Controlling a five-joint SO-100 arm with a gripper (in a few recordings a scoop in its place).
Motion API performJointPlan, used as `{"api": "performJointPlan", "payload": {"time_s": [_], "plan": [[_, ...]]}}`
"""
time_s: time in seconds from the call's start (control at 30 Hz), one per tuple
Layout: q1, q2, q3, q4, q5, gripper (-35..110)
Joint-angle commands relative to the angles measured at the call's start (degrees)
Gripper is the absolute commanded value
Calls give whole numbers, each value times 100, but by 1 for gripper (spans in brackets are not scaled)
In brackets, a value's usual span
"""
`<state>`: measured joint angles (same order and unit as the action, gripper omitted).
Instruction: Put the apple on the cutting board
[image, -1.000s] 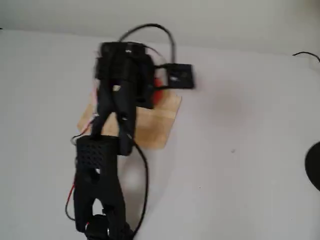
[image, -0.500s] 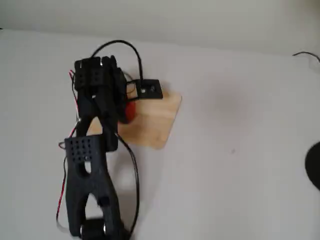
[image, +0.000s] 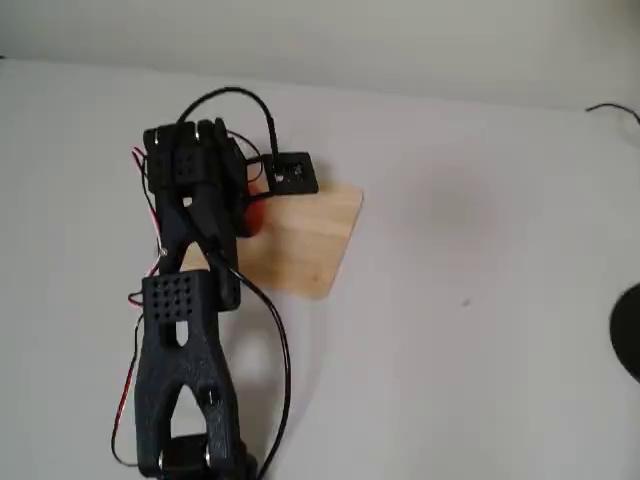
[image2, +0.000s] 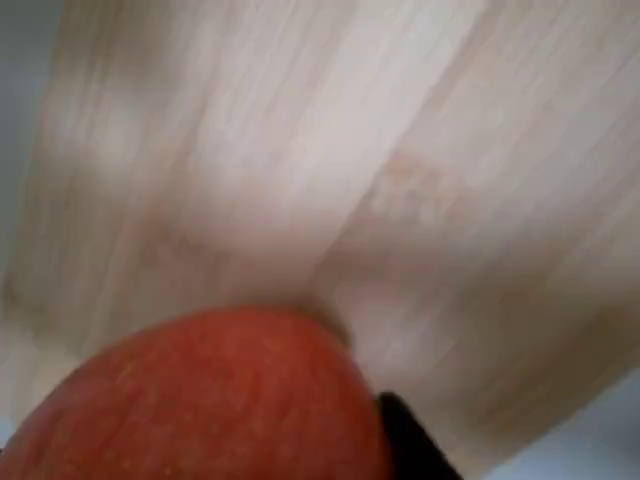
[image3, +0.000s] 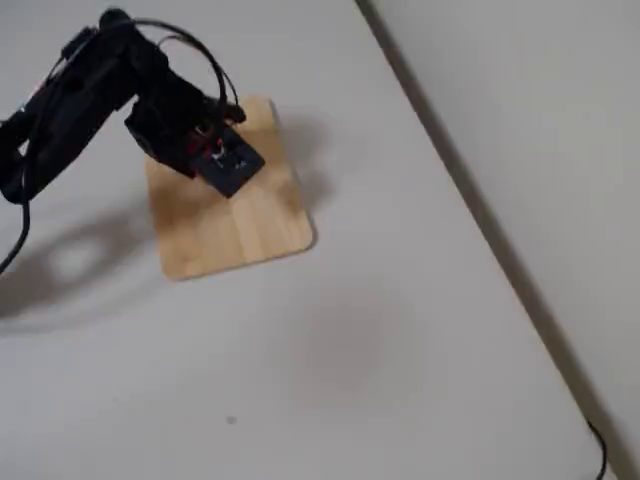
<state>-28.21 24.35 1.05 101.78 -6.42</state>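
The worktop (image: 480, 200) is a plain white surface, matte and without pattern. Directly on it lies the cutting board (image: 305, 245), a pale wooden rectangle with rounded corners, lying flat and turned at an angle in both fixed views. The hand (image: 235, 205) hangs over the board's left part in a fixed view, so the board reaches out mostly to the hand's right. In the wrist view the board's (image2: 330, 170) light glued strips run just below the hand. A small dark speck (image: 465, 301) sits on the worktop, well apart from the hand, on the right.
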Motion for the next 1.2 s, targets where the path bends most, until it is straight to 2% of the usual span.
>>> {"api": "performJointPlan", "payload": {"time_s": [0.0, 0.1, 0.37, 0.73, 0.87, 0.97, 1.03, 1.17], "plan": [[0, 97, 193, 299, -149, 69], [44, 387, 466, 299, -272, 75], [281, 1872, 1617, 299, -422, 76], [993, 5774, 4017, 290, -606, 72], [1468, 7436, 4860, 281, -589, 56], [1925, 8692, 5502, 264, -431, 37], [2355, 9396, 5818, 229, 44, 24], [2865, 10688, 6803, 211, 281, 11]]}}
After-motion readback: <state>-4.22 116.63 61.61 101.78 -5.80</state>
